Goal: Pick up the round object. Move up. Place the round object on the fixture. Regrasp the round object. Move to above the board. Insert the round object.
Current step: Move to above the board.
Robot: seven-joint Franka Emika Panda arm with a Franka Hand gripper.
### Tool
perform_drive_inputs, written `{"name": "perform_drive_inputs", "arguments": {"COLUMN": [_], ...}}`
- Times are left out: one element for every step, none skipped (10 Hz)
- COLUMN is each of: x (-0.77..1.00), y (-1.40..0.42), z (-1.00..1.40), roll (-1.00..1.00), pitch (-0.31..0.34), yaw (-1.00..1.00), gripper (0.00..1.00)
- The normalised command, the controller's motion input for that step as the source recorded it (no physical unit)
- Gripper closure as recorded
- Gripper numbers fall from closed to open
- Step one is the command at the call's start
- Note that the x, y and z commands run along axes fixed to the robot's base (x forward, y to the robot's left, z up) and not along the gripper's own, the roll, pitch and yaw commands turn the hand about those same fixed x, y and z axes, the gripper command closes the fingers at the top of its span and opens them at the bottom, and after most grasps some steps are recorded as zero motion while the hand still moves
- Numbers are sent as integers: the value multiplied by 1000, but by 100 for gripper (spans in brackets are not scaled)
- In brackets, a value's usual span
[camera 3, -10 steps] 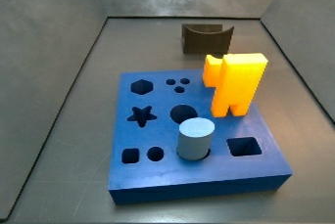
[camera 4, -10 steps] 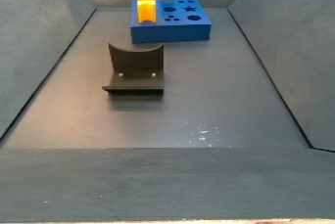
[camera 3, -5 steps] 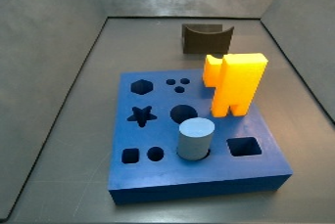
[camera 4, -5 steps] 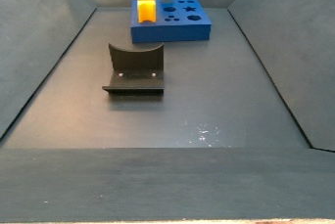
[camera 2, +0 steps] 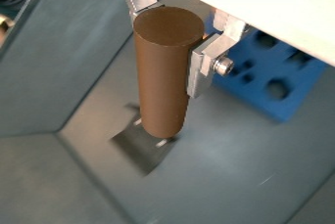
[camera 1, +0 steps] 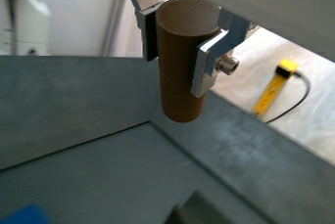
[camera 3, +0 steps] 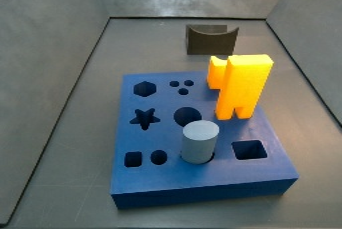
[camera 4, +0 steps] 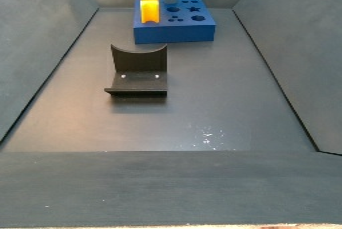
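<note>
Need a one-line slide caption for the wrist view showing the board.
Gripper holds round object above fixture, board beyond.

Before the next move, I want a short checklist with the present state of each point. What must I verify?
1. Round object held between the gripper fingers: ok, in both wrist views.
2. Gripper high above the floor: ok; it is outside both side views.
3. Fixture notch free: ok.
4. Fixture below the peg: ok in a wrist view; exact alignment cannot tell.
5. Board round hole open: ok.
</note>
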Motion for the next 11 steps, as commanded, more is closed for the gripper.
{"name": "perform_drive_inputs", "arguments": {"x": [-558,-450,-247,-159,-109,-87,-78,-69,-61,-54,-50], "y": [-949,-733,-346,-185,-73,-28,11,22,31,32,37], "z": [-77,-62,-32,-19,-7,-7,-2,-3,2,-3,2], "roll": [-1000,-1000,-1000,-1000,-1000,-1000,-1000,-1000,-1000,-1000,-1000], "pitch": [-40,-45,-47,-47,-53,-60,-68,-78,-87,-99,-111], "yaw": [-37,-35,-31,-36,-34,-36,-28,-34,-29,-32,-33], "gripper": [100,100,100,100,100,100,100,100,100,100,100]}}
